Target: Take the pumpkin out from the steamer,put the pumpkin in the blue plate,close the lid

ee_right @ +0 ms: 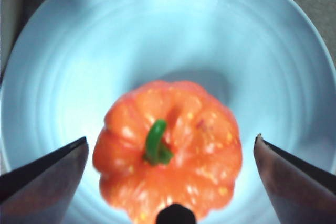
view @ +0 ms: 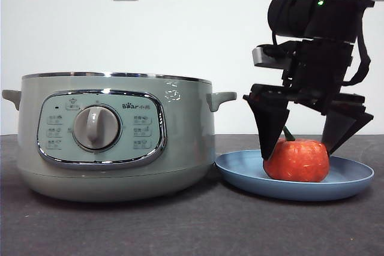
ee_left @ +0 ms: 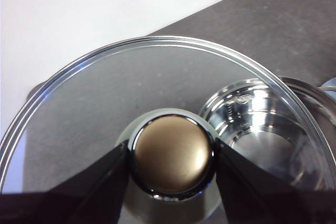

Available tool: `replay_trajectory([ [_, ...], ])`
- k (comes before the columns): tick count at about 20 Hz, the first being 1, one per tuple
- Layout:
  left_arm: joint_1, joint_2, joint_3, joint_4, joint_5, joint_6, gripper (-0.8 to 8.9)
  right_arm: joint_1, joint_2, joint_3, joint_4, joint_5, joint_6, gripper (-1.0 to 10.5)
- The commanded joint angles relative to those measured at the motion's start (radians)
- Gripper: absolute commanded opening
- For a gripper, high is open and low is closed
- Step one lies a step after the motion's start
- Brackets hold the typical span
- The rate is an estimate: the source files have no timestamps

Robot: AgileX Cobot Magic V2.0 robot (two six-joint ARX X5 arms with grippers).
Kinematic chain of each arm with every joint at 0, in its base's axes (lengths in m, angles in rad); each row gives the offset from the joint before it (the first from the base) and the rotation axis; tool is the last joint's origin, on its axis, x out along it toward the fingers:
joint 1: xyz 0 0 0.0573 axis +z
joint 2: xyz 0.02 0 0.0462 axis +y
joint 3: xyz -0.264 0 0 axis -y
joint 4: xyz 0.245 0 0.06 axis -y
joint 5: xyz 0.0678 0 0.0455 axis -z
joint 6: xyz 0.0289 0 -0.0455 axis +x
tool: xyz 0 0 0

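On the blue plate (view: 348,184), the pumpkin (view: 297,161).

The steamer (view: 114,139) was finished in smooth, softly glossy sage-green plastic, its control panel was framed in bright chrome, and its inner pot (ee_left: 262,124) was seen as mirror-polished metal. The lid (ee_left: 157,93) was made of clear glass edged with a shiny chrome rim, and its knob (ee_left: 173,156) showed a satin sheen within a glossy ring. The blue plate (view: 354,178) looked matt and smooth, the pumpkin (view: 297,160) was of faintly speckled orange plastic, the right pincer (view: 300,148) was of matt black plastic, and the tabletop (view: 180,226) appeared dark, matt and finely grained.
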Motion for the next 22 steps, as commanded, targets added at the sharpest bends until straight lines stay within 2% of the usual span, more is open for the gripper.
replay_trajectory([
  [1, 0.0, -0.01, 0.013, 0.058, 0.042, 0.0, -0.09, 0.0, -0.059, -0.008, -0.005, 0.002, 0.007, 5.4],
  [4, 0.0, -0.01, 0.002, 0.096, 0.109, -0.016, -0.09, 0.0, -0.154, -0.008, -0.006, 0.002, 0.009, 5.4],
  [9, 0.0, -0.01, -0.105, 0.183, 0.135, -0.045, -0.09, 0.0, -0.367, -0.008, -0.017, 0.002, 0.018, 5.4],
  [15, -0.001, -0.002, -0.342, 0.435, 0.242, -0.104, -0.09, 0.0, -0.633, -0.008, -0.036, -0.002, 0.037, 5.4],
  [22, -0.002, 0.172, -0.393, 0.559, 0.32, -0.122, -0.09, 0.0, -0.842, -0.008, -0.095, -0.002, 0.057, 5.4],
])
